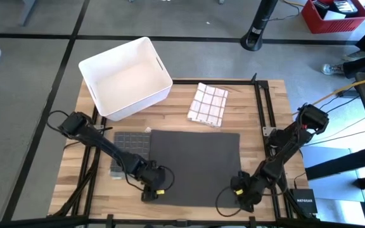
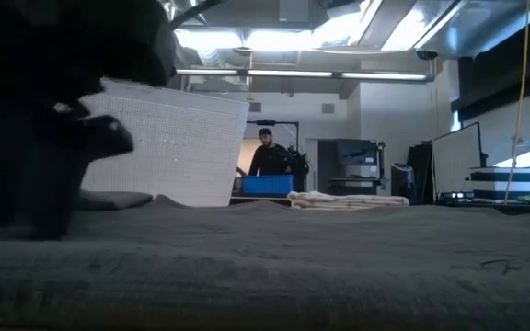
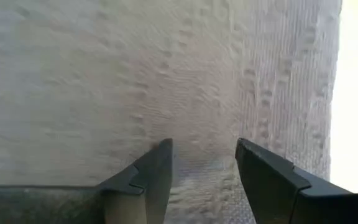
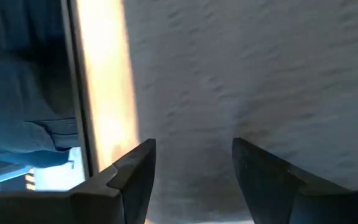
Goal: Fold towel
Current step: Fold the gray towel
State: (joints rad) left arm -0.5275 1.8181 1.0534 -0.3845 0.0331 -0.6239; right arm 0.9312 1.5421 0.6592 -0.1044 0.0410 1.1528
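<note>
High view: the towel (image 1: 195, 166) is laid flat mid-table, with left gripper (image 1: 151, 192) and right gripper (image 1: 244, 195) at its near corners. The bin (image 1: 126, 76) looks empty. Wrist views: both jaws are spread, nothing grasped yet — a corner could easily be missed or only half pinched.

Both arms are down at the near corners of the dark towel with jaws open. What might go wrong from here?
1. The left gripper and right gripper are at the near edge of the dark towel; a shallow pinch may miss the fabric.
2. The folded grey cloth lies against the towel's left edge and may get dragged.
3. A far fold may reach the checked cloth.
</note>
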